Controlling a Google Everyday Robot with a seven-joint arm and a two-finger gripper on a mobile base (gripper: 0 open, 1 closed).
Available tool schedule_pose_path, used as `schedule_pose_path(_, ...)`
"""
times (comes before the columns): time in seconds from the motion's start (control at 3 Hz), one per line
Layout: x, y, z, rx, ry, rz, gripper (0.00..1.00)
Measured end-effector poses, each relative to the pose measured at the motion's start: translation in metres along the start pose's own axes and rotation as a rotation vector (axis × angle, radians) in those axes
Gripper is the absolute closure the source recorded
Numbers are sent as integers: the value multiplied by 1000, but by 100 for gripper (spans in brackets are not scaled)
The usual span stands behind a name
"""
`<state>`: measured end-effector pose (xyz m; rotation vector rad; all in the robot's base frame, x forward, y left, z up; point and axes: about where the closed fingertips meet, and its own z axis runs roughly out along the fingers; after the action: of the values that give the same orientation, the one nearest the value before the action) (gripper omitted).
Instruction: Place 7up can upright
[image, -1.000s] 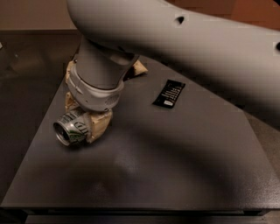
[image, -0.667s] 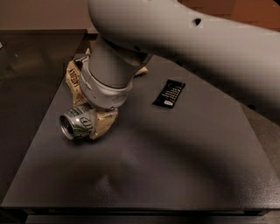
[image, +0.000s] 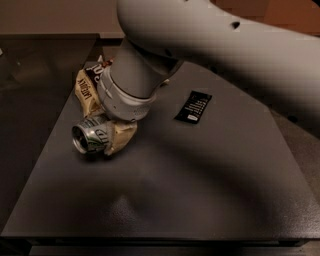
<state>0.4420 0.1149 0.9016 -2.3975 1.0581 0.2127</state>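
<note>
One 7up can (image: 89, 140) is held sideways, well left of the black wrapper (image: 193, 107), seemingly clamped in the end effector (image: 111, 139). Grasping looks done; next, the wrist must turn the can vertical before releasing.

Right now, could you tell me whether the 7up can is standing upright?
No, the 7up can lies on its side, its round end facing the camera, held by the gripper low over the table.
</note>
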Motion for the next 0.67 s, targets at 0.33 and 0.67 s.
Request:
schedule_pose_path(0.33,5,-2,0,-18,-34,21,100)
schedule_pose_path(0.67,11,-6,-2,-36,-81,55,100)
